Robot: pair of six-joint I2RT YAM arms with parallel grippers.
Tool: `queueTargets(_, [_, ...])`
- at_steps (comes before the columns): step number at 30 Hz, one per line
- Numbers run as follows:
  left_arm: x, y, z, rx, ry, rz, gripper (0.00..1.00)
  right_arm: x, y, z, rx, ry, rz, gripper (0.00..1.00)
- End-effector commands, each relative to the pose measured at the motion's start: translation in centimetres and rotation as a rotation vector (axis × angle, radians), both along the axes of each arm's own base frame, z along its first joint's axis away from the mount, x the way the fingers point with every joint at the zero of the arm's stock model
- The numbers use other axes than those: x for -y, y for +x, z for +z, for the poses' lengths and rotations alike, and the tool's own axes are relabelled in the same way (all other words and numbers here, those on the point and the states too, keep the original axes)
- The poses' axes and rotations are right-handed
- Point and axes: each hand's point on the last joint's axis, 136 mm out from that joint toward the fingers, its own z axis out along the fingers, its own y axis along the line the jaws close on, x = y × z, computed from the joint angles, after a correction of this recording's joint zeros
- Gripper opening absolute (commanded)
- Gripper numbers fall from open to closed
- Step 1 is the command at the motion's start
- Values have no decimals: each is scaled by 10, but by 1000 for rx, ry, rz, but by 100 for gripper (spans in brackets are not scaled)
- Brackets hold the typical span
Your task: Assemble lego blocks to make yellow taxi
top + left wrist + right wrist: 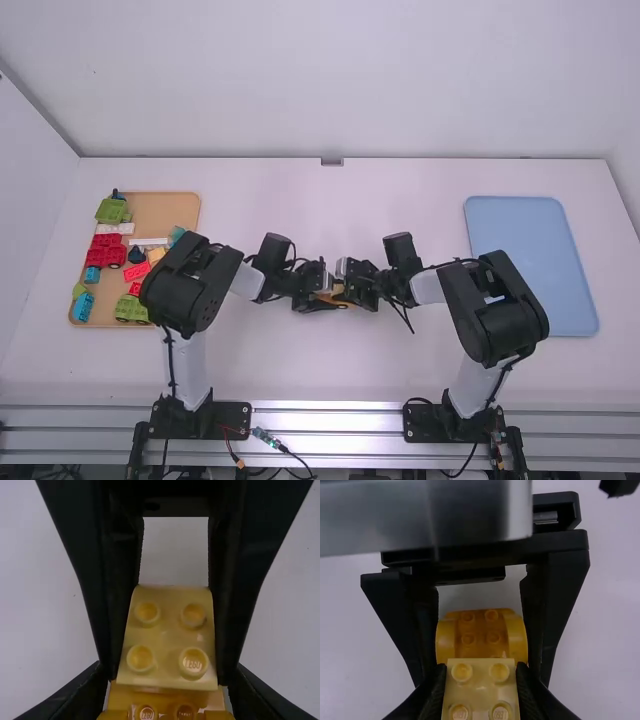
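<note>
At the left of the high view, one tan tray [165,208] carries mixed Lego pieces, two of them white bars [115,228], on the white worktop [270,370]. Near the middle, the left gripper [321,297] is clamped on one orange-yellow studded Lego piece [480,630] with two rounded sides. Just beside it, the right gripper [347,290] pinches one pale yellow Lego block [167,637] – four studs up; whether the two join, I cannot tell. One blue tray [530,265] lies at right.
</note>
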Motion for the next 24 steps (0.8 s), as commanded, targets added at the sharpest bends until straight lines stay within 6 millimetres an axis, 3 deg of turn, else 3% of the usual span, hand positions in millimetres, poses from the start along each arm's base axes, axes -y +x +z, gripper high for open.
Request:
queueTargets(1, [-13, -9, -27, -41, 97, 33, 37, 1, 6, -5, 7, -24, -14, 10])
queueTargets(17, [-15, -7, -26, -36, 100, 39, 36, 3, 5, -7, 0, -38, -24, 12])
queueTargets(18, [-15, -7, -26, -38, 100, 41, 36, 3, 6, -7, 1, -38, -23, 14])
queueTargets(22, [-12, -9, -26, -37, 99, 33, 36, 2, 5, -6, 1, -33, -22, 38])
queueTargets(24, [-12, -9, -26, -35, 99, 33, 36, 2, 6, -6, 2, -34, -22, 43])
